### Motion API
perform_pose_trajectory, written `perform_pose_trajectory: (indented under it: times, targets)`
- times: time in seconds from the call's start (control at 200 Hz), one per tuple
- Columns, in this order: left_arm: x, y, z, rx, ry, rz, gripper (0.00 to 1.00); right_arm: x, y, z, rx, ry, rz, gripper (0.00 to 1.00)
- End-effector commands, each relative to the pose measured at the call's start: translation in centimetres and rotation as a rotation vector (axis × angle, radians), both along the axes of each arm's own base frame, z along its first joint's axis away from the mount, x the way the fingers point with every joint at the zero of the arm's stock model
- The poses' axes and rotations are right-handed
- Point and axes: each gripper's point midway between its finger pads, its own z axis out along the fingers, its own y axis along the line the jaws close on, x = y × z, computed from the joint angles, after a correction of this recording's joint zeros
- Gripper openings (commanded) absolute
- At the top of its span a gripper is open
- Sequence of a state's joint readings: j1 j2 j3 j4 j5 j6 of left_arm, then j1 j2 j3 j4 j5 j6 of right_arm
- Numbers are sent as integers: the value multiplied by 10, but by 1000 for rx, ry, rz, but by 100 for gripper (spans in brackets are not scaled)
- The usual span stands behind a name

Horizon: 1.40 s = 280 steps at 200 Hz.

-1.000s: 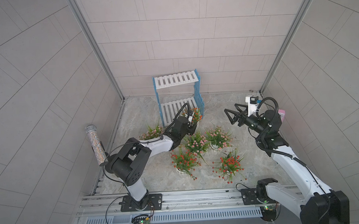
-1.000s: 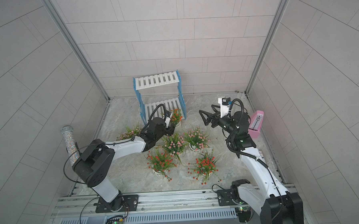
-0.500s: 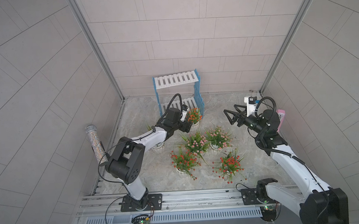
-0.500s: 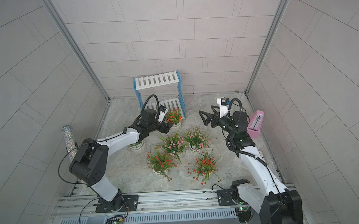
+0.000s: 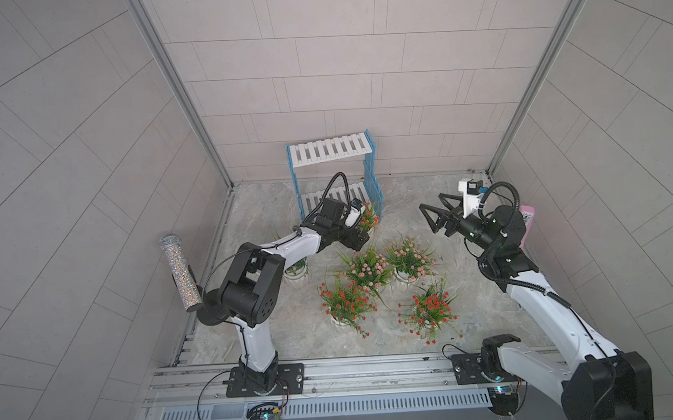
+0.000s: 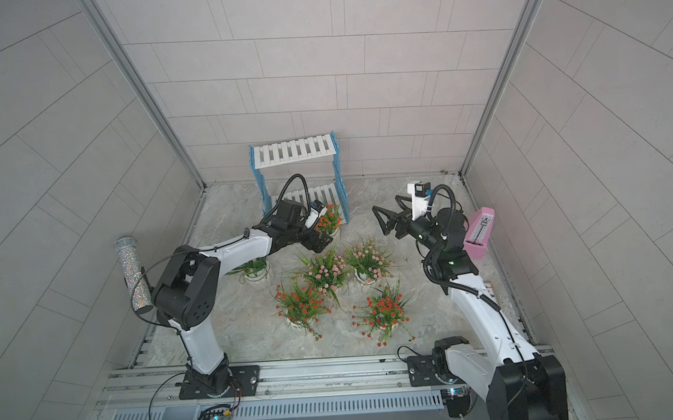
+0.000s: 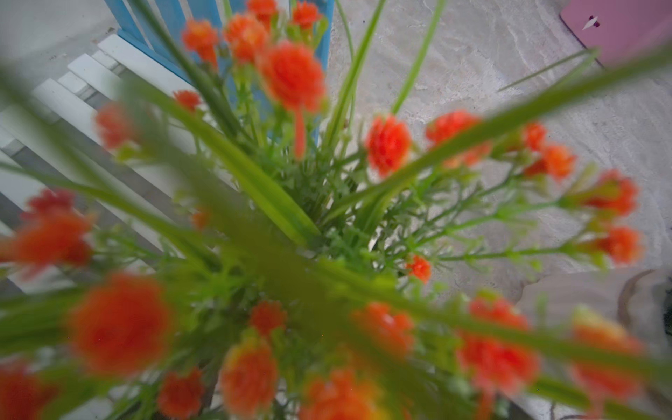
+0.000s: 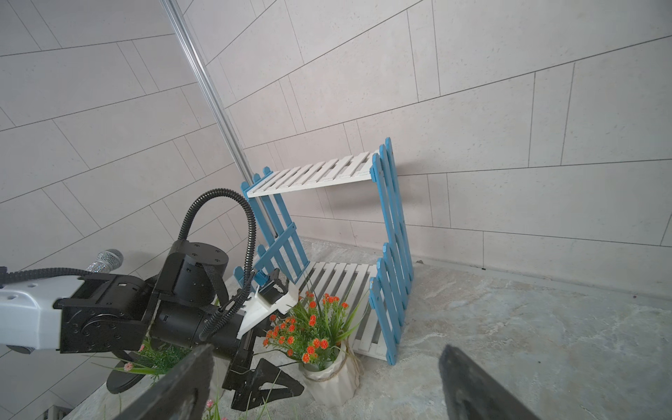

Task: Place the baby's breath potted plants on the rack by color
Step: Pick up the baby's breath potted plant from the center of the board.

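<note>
Six upright potted plants point(image 5: 365, 270) before rack point(image 5: 330, 150)

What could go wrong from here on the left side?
1. The left gripper sits close against the red-orange plant standing at the rack front corner. Backing off could snag leaves and tip it.
2. The two pink plants mid-table overlap leaves, so lifting one may drag the other.

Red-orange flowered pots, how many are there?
3. One red-orange plant stands before the rack's lower shelf, by the left gripper; two more stand nearest the arm bases. None seems hidden.
</note>
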State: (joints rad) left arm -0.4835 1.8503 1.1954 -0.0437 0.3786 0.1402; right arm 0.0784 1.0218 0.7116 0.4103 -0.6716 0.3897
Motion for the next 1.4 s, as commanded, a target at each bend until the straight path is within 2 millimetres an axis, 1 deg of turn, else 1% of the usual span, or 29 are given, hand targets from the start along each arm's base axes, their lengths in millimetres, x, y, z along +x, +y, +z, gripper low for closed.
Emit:
perform_pose_trajectory:
  times: [0.0,0.18,0.3,0.435,0.515,0.69,0.891,0.996,1.156,1.231,1.396]
  targets:
    - [2,-8,-1,4,9,-38,98,-2,4,0,4,-30,25,99]
    - [1,-19,-8,-2,24,-65,98,-2,4,-1,-1,-33,24,99]
    - [5,-25,-9,6,16,-67,98,-2,4,-2,0,-36,24,99]
    - [10,-32,-6,9,0,-67,99,-1,4,-3,1,-41,25,99]
    - [10,-37,-8,13,5,-80,99,-1,5,-4,3,-39,27,99]
    - [4,-48,-15,27,7,-117,98,0,5,-6,5,-42,28,99]
    - [-8,-61,-11,30,-28,-186,97,-1,4,-7,-1,-39,26,99]
    - [-13,-61,-12,34,-32,-209,98,-1,4,-8,-4,-40,24,99]
    - [-8,-62,-15,51,-32,-198,99,-1,5,-8,1,-43,26,99]
    - [-1,-61,-16,61,-42,-169,99,-1,4,-8,-1,-44,25,99]
    - [10,-67,-12,52,-55,-141,99,-1,4,-7,-3,-52,22,99]
